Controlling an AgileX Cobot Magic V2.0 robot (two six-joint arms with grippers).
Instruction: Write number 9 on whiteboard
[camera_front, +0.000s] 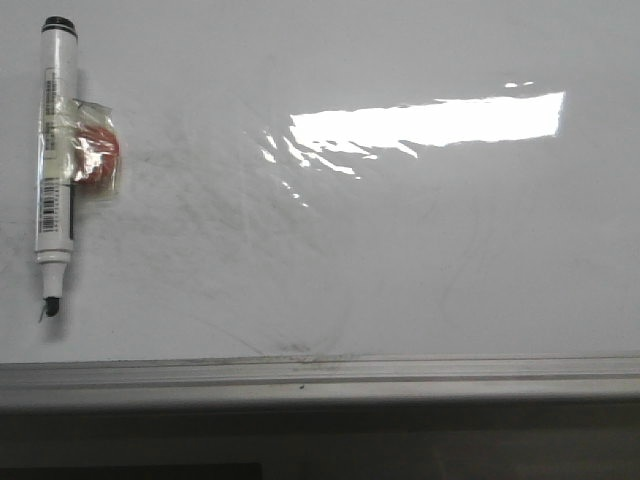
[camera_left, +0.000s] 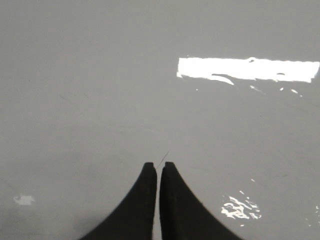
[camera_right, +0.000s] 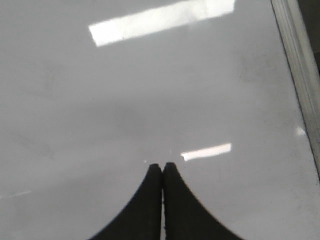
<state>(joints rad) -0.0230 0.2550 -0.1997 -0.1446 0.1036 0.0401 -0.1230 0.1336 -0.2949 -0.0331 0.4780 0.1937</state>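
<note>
Whiteboard: the whiteboard (camera_front: 430, 260) fills nearly the whole front view, lying flat as my counter, glossy white with faint grey wipe smears and a bright glare patch (camera_front: 430, 120) toward one o'clock.
Frame: a pale grey frame strip (camera_front: 320, 375) runs along the six o'clock edge; beyond it the room is only a dark band, too dim to read.
Number 9: I see no drawn figure anywhere on the board, only old smudges, so I judge the writing is not yet begun.
Marker: the marker (camera_front: 57, 150) lies at nine to ten o'clock in the front view, capped end toward twelve, bare tip toward six, with a small red item in clear wrap (camera_front: 97, 155) touching its side.
Left claw: my left claw (camera_left: 156, 165) has its fingers pressed together, holding nothing, hovering over bare board.
Right claw: my right claw (camera_right: 162, 165) is likewise closed and holds nothing, with the frame strip toward its two o'clock.
Step in hand: fetching the marker, in my judgement. I should spread the claw first, grip the barrel mid-length clear of the wrapped item, and keep the tip free and square to the board.
</note>
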